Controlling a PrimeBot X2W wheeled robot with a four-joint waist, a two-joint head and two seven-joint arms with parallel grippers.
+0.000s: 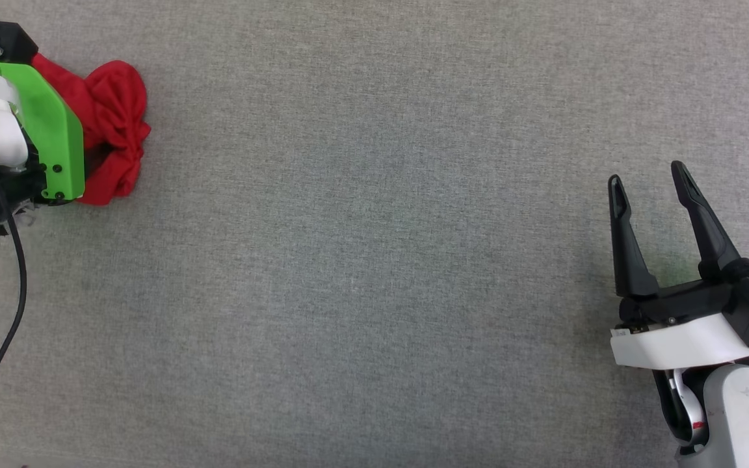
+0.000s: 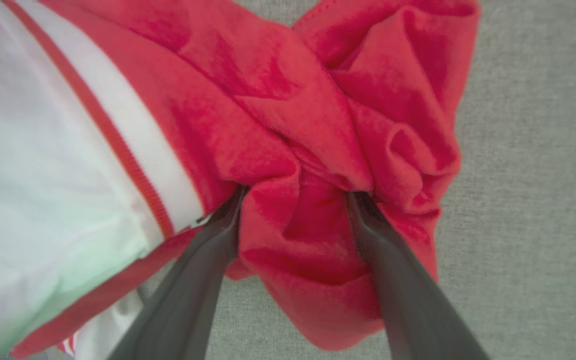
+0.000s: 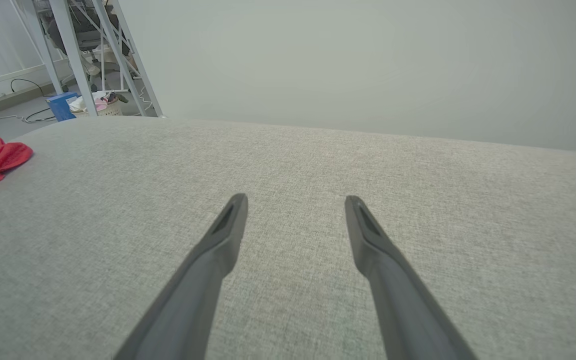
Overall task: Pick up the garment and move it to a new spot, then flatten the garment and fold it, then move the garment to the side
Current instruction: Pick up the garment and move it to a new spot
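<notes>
Lying crumpled in a heap at the upper left of the head view, the garment [image 1: 114, 123] sits on the grey fabric worktop [image 1: 374, 260]. Its red folds are bunched up, and white cloth with red striped trim shows at the left of the left wrist view. The left end effector [image 2: 295, 195] stands with its jaws wide apart, both tips pressed into the red cloth and a fold bulging between them, not yet pinched. A green cover [image 1: 49, 130] on that arm overlaps the left part of the heap in the head view. Well apart, at the lower right, the right end effector [image 1: 647, 175] hangs above bare worktop, spread wide and empty.
</notes>
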